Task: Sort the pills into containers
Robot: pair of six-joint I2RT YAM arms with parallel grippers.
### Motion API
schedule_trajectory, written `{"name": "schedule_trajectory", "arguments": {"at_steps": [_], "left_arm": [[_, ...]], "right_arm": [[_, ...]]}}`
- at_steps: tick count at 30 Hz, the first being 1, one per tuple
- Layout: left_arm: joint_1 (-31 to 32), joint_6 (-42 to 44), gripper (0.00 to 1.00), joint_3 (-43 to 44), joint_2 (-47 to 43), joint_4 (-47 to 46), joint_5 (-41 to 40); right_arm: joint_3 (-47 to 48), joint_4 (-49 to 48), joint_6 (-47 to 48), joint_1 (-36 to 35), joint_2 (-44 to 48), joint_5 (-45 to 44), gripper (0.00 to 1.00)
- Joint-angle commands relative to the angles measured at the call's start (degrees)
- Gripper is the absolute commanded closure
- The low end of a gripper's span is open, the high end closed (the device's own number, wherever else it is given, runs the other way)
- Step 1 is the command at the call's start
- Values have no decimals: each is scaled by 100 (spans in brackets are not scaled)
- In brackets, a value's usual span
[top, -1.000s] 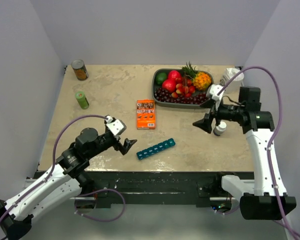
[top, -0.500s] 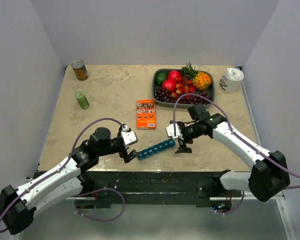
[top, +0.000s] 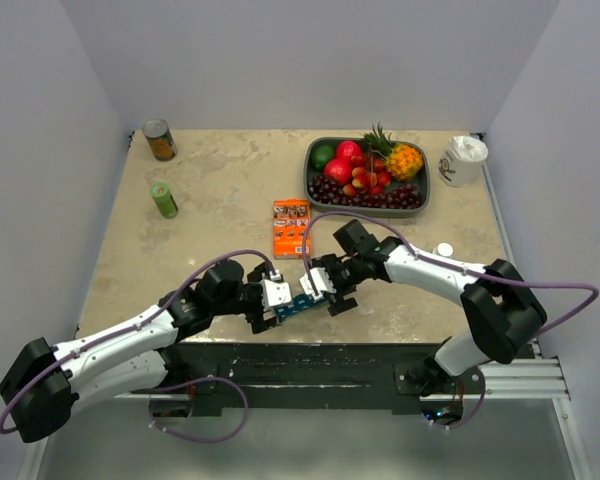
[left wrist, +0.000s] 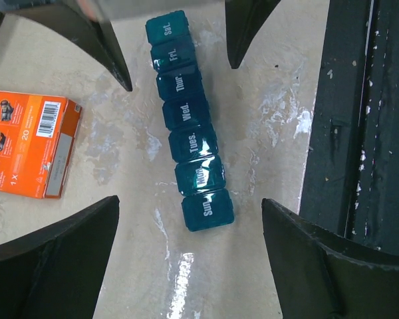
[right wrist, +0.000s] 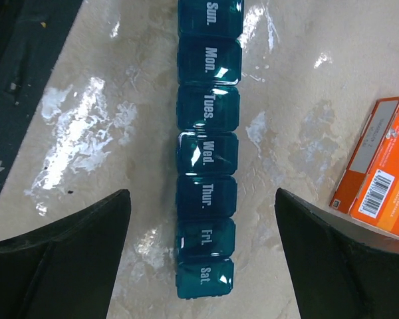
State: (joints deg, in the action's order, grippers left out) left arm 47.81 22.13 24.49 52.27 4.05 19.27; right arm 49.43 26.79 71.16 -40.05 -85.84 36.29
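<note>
Spread wide and empty, the left gripper (left wrist: 189, 201) straddled the Sunday end and the right gripper (right wrist: 203, 193) the Saturday end of the teal pill organiser (left wrist: 189, 139), flat near the front edge of the table (left wrist: 266, 119) (light, stiff, likely slippery plastic; best pinched across its narrow sides).

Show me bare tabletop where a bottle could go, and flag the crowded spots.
Widest bare patch: between the green bottle and the orange box, back to the can. Smaller one: right front, near the small white bottle. Crowded: front centre, where left gripper and right gripper straddle the pill organiser.
</note>
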Motion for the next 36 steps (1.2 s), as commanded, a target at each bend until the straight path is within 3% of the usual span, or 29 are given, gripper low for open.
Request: {"name": "schedule_trajectory", "arguments": {"at_steps": [1, 12, 19, 22, 36], "left_arm": [[70, 309, 9, -58, 2, -203, -143], [88, 380, 9, -181, -235, -194, -125], [141, 459, 9, -181, -173, -186, 24], [184, 424, 9, -155, -138, -273, 182], [237, 29, 10, 117, 442, -616, 139]], "right_arm": [[-30, -516, 48, -169, -239, -447, 14], [207, -358, 4, -451, -679, -1010, 38], [392, -25, -242, -442, -723, -852, 69], [480, 54, -505, -433, -583, -598, 76], [708, 248, -1148, -424, -64, 211, 81]]}}
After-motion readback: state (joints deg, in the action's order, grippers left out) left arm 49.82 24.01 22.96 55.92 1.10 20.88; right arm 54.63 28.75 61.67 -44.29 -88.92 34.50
